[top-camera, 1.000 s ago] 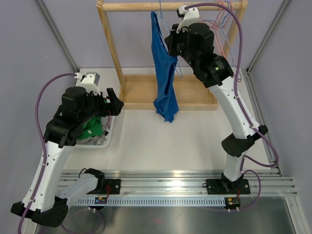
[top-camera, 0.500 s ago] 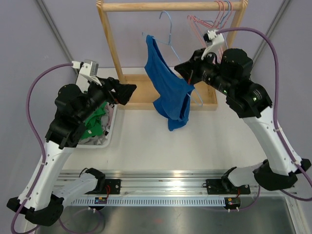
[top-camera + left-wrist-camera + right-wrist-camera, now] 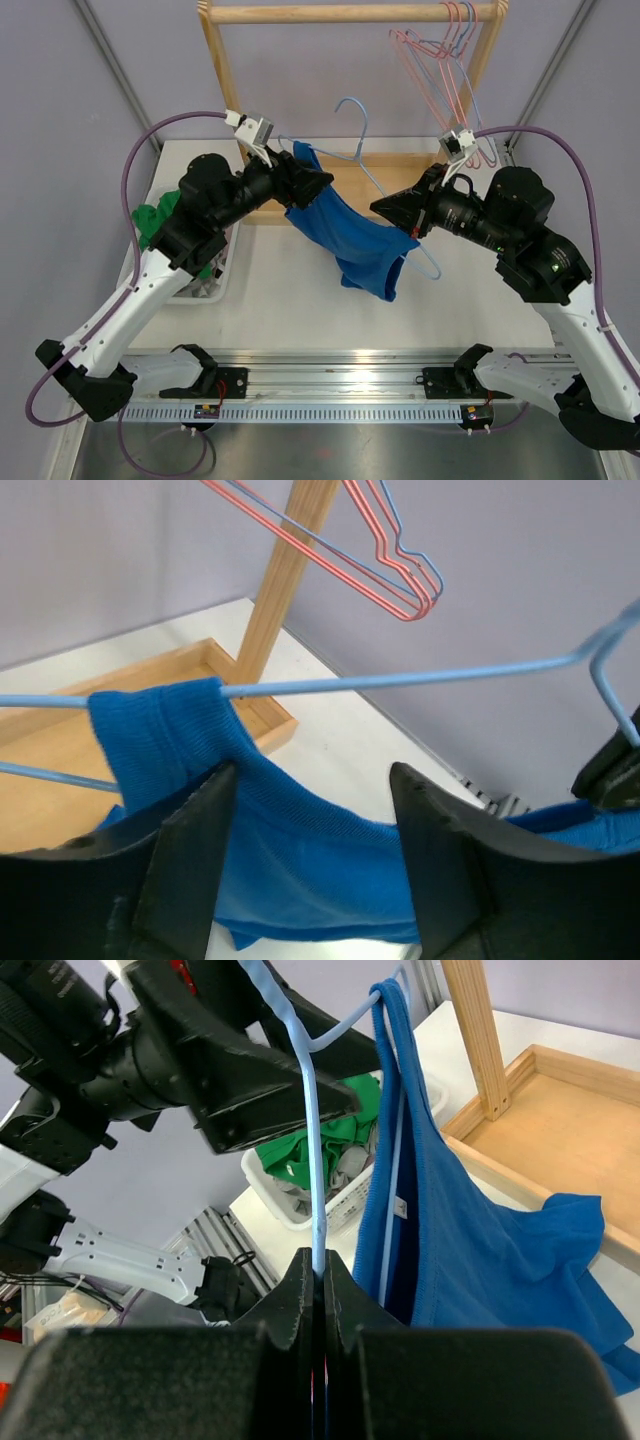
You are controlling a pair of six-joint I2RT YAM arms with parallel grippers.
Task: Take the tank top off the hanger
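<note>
Top external view puts you mid-task: the blue knit tank top (image 3: 355, 240) is off the wooden garment rack (image 3: 350, 13) but not yet off the light-blue wire hanger (image 3: 312, 1160). It hangs in the air over the middle of the white surface (image 3: 280, 300), between the two arms.

The right claw (image 3: 398, 212) is clamped together on the hanger wire — the right wrist view shows the wire pinched between the closed tips. The left claw (image 3: 312, 775) stands apart. Its two dark fingers (image 3: 190, 850) straddle the fabric just below the strap that loops over the hanger's left shoulder, and nothing is pinched yet.

So the step in hand is, by my reading, taking hold of that strap. Your next move calls for bringing the left claw together on cloth alone, clear of the wire. Then draw the strap left and off the hanger's end while the right claw holds the hanger steady.

Some things you cannot settle from here:
- The right strap sits behind the right claw, so whether it is looped over the wire there is hidden.
- In the overhead view the left fingertips are buried in blue cloth.
- The left wrist view cuts off the hanger's hook and its right end.
- The lower hem is folded on itself — hard to read.
</note>
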